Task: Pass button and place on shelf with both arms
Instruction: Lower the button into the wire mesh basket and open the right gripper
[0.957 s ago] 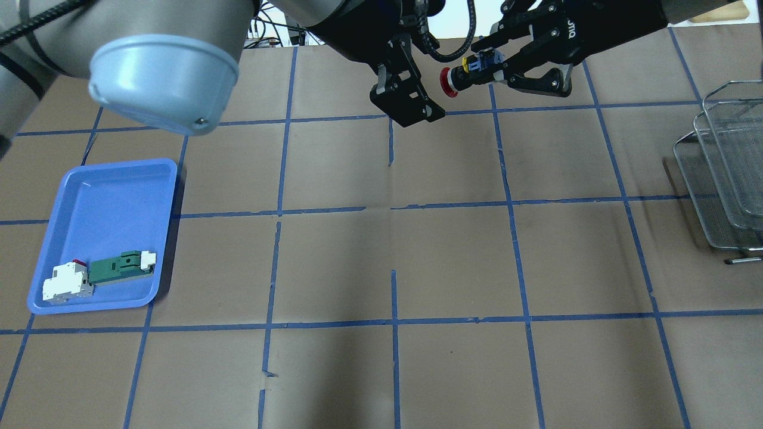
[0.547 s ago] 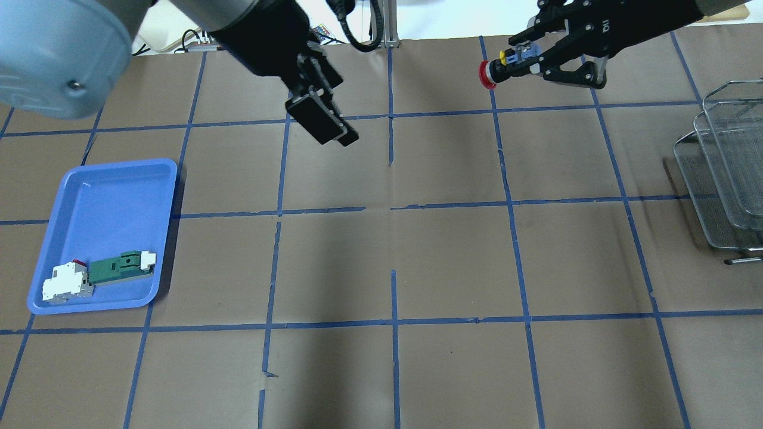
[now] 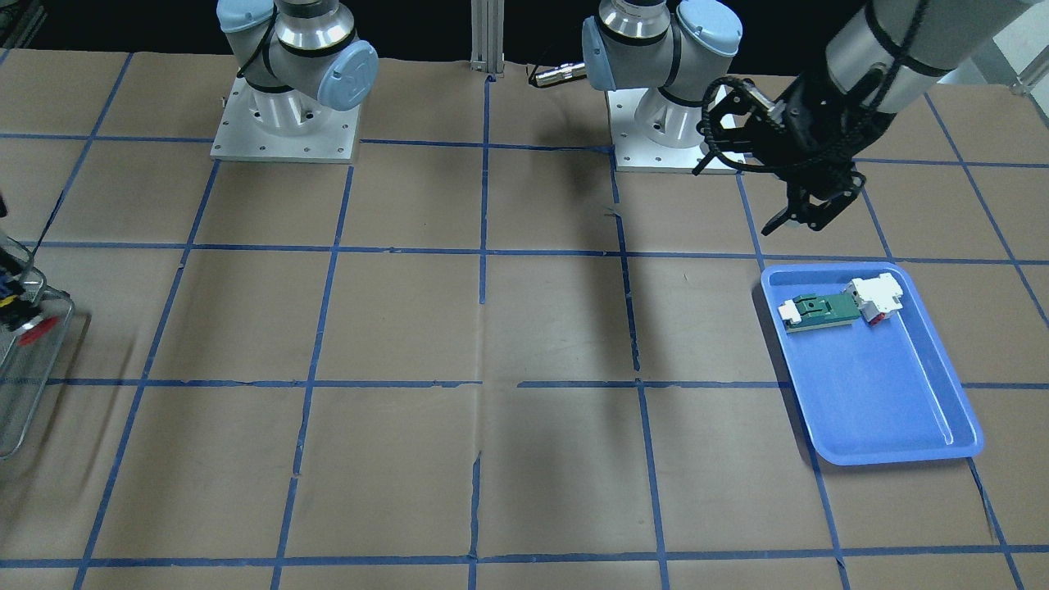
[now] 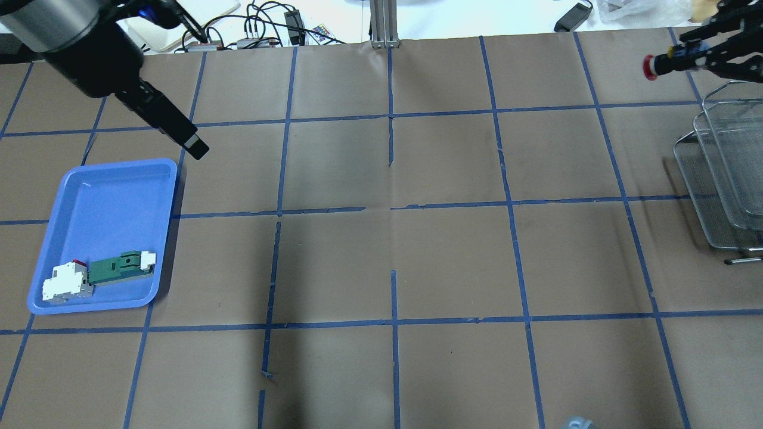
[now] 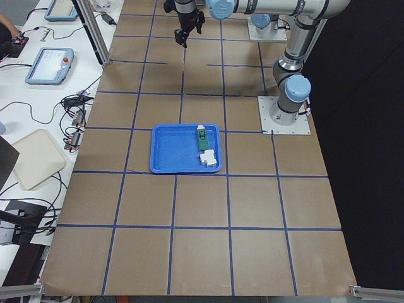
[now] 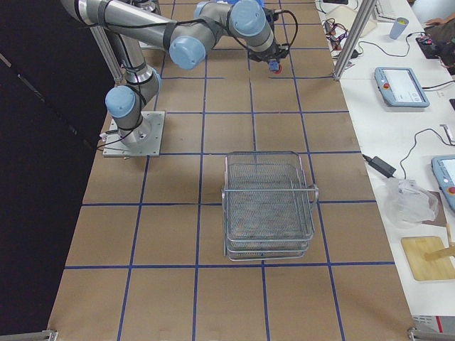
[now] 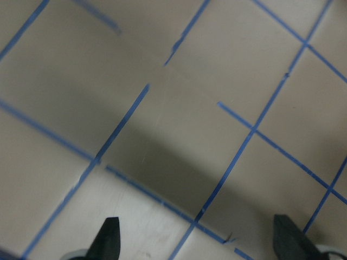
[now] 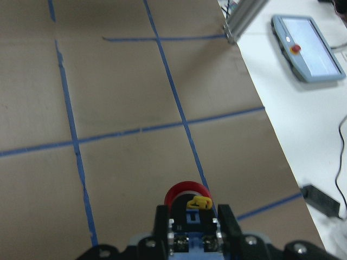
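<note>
Front-facing view: the button (image 3: 26, 328) shows at the 9 o'clock edge, red cap at the shelf (image 3: 33, 393). Whether it is over the mesh or beside it cannot be told. The left gripper (image 3: 799, 221) hangs at 12 o'clock from the blue tray (image 3: 893, 426), fingers apart and empty.

Overhead view: the right gripper (image 4: 685, 55) at 2 o'clock grips the button (image 4: 664, 61) in the air, cap pointing to 9 o'clock, at 11 o'clock from the shelf (image 4: 724, 179).

Right side view: the button (image 6: 275, 68) hangs clear of the tabletop (image 6: 178, 234), at 12 o'clock from the shelf (image 6: 270, 206).

Left wrist view: two fingertips (image 7: 108, 241) stand wide apart over bare tabletop.

Right wrist view: the fingers (image 8: 161, 225) clamp the button's (image 8: 188, 208) blocky body, with the cap free ahead.

The part looks light, hard plastic, so it should take a firm pinch. The flat body faces are the sensible hold. The round cap would likely slip or depress, and on wire mesh the part may roll.
</note>
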`<move>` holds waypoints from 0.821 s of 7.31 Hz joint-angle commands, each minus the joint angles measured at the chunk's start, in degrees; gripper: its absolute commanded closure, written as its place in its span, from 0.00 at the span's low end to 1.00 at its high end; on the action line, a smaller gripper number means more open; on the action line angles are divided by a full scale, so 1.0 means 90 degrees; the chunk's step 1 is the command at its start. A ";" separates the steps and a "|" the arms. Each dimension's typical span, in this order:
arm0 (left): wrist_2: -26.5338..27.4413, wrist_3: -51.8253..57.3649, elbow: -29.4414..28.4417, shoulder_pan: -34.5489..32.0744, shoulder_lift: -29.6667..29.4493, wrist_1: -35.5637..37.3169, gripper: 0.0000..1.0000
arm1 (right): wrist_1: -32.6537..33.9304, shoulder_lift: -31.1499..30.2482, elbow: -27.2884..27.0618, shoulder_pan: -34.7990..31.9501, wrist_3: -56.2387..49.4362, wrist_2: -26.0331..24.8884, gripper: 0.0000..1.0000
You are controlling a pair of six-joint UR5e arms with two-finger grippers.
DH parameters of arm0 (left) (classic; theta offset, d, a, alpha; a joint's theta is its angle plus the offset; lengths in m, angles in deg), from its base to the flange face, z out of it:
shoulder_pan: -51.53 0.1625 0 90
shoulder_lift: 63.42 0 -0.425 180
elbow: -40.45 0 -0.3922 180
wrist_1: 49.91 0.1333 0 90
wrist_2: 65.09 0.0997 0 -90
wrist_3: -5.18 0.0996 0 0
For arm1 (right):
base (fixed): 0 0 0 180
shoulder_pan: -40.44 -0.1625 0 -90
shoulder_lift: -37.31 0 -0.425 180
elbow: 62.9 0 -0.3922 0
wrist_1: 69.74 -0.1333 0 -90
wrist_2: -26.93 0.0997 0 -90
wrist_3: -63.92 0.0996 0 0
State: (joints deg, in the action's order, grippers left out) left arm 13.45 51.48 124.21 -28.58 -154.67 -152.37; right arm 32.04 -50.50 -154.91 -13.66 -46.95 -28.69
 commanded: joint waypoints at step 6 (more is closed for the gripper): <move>0.1252 -0.4036 0.0867 -0.0627 0.0617 0.1370 0.00 | 0.0839 0.1454 0.0448 0.1246 -0.0454 -0.1161 0.97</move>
State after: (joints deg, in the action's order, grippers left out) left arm 22.32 18.86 129.47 -31.31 -149.71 -144.45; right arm 38.35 -38.84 -150.93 -2.66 -51.30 -37.12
